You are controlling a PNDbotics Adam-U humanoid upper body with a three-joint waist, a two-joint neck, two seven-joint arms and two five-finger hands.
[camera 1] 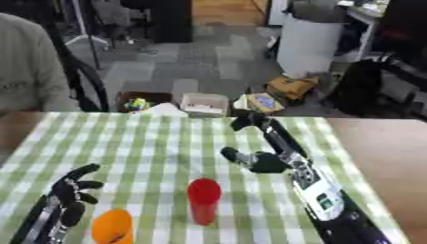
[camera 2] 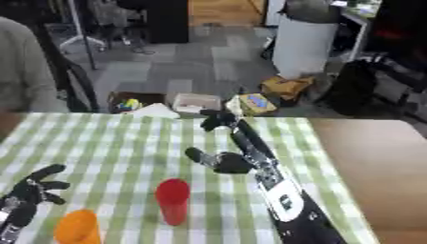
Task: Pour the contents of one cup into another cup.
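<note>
A red cup [camera 1: 203, 200] stands upright on the checked cloth near the table's front middle. An orange cup [camera 1: 113, 227] stands to its left at the bottom edge, partly cut off. My right hand [camera 1: 269, 163] hovers behind and to the right of the red cup, apart from it. It is open, with fingers stretched toward the far edge and the thumb pointing left. My left hand [camera 1: 72, 189] hovers open at the lower left, fingers spread, just above the orange cup and not touching it. I cannot see what is inside either cup.
The green-and-white checked cloth [camera 1: 150, 143] covers most of the table; bare brown wood [camera 1: 388, 147] shows at the right. A person in grey [camera 1: 25, 71] sits at the far left. Boxes [camera 1: 204, 102] lie on the floor beyond the far edge.
</note>
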